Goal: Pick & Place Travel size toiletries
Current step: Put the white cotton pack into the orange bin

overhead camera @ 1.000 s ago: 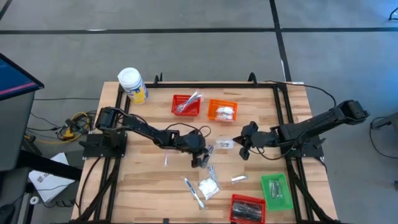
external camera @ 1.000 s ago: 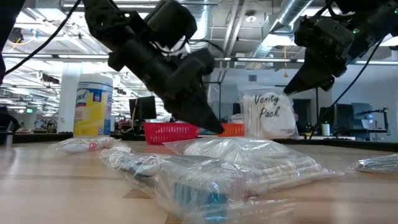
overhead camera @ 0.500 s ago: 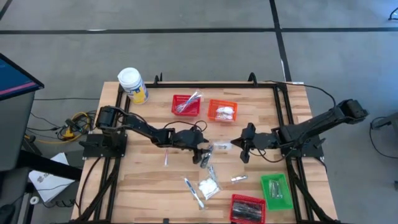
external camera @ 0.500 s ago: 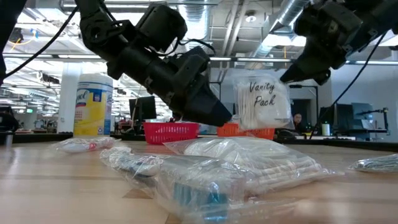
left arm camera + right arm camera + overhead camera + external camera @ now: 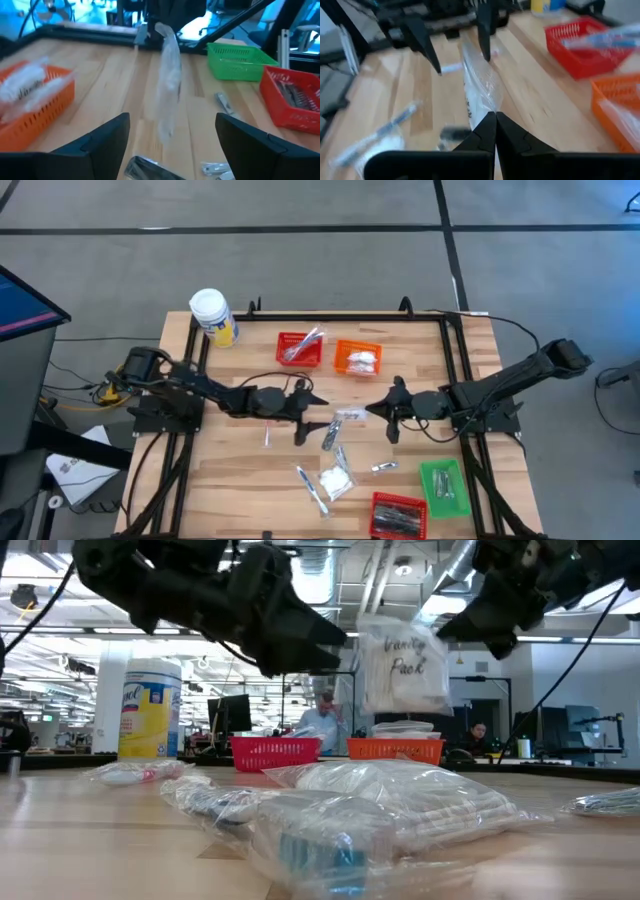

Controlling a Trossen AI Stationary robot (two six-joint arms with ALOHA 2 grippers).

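Note:
A clear packet [image 5: 405, 665] printed "Vanity Pack", holding white swabs, hangs above the table's middle with my right gripper [image 5: 493, 119] shut on it. In the high view the packet [image 5: 350, 417] lies between the two grippers. My left gripper [image 5: 308, 417] stands open to the packet's left, its fingers [image 5: 112, 137] wide apart and clear of the packet [image 5: 167, 85]. More wrapped toiletries [image 5: 335, 478] and slim sticks [image 5: 310, 488] lie flat on the wood nearer the front edge. My right gripper pinches the packet's upper edge [image 5: 485, 102] between its two shut fingertips. The fingers come from the table's right, slanting a little down. The packet hangs upright below the hold, clear of the table.
A red basket [image 5: 300, 348] and an orange basket [image 5: 358, 358] stand at the far middle. A green basket [image 5: 443, 483] and another red one [image 5: 398, 515] stand at the near right. A white-lidded yellow jar [image 5: 213, 317] stands at the far left.
My left gripper has opened, tipped up and drawn back toward the table's left edge, rising. My right gripper has tipped up with the packet, which went from standing low by the table to hanging clear of it.

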